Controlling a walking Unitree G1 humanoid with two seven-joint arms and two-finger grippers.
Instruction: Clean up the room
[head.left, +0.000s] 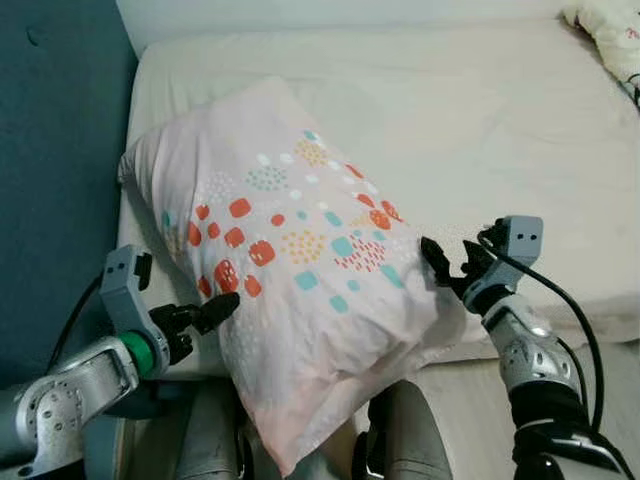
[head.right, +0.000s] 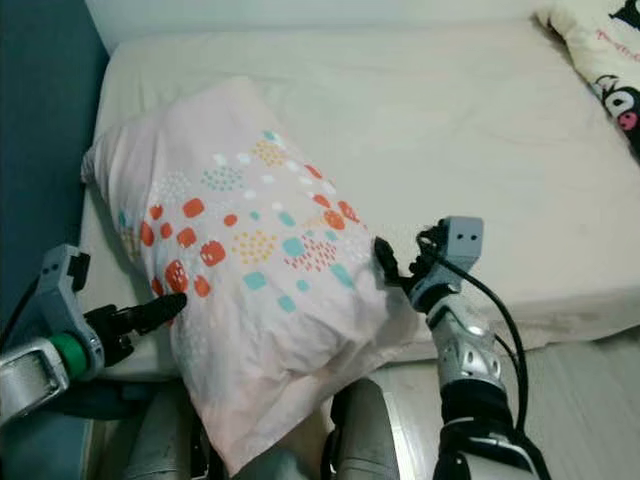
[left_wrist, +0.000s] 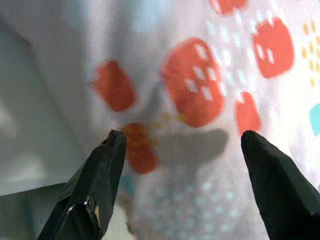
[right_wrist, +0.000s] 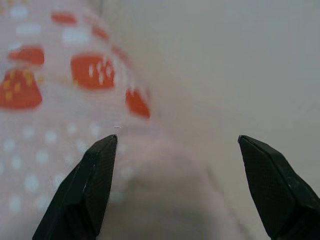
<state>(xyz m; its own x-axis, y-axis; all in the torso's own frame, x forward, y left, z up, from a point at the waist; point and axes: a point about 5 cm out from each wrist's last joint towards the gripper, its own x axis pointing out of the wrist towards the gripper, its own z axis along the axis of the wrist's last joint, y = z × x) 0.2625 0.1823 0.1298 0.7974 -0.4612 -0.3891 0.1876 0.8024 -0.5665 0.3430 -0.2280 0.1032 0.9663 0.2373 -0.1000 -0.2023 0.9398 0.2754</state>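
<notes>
A large pale pink pillow (head.left: 290, 270) with orange, teal and white spots lies across the near left corner of the bed (head.left: 470, 120), its lower end hanging over the bed's front edge. My left gripper (head.left: 210, 315) is open at the pillow's left side, fingertips (left_wrist: 112, 150) just off the fabric. At the pillow's right side my right gripper (head.left: 445, 262) is open too, fingers against the pillow's edge above the mattress. The spotted pillow (right_wrist: 45, 100) fills only the left part of the space ahead of the right fingertips (right_wrist: 102, 155).
A dark teal wall (head.left: 50, 150) runs along the bed's left side. A cream cushion with a black cartoon figure (head.right: 605, 70) lies at the bed's far right corner. My grey legs (head.left: 400, 430) stand at the front edge, on light floor (head.right: 590, 400).
</notes>
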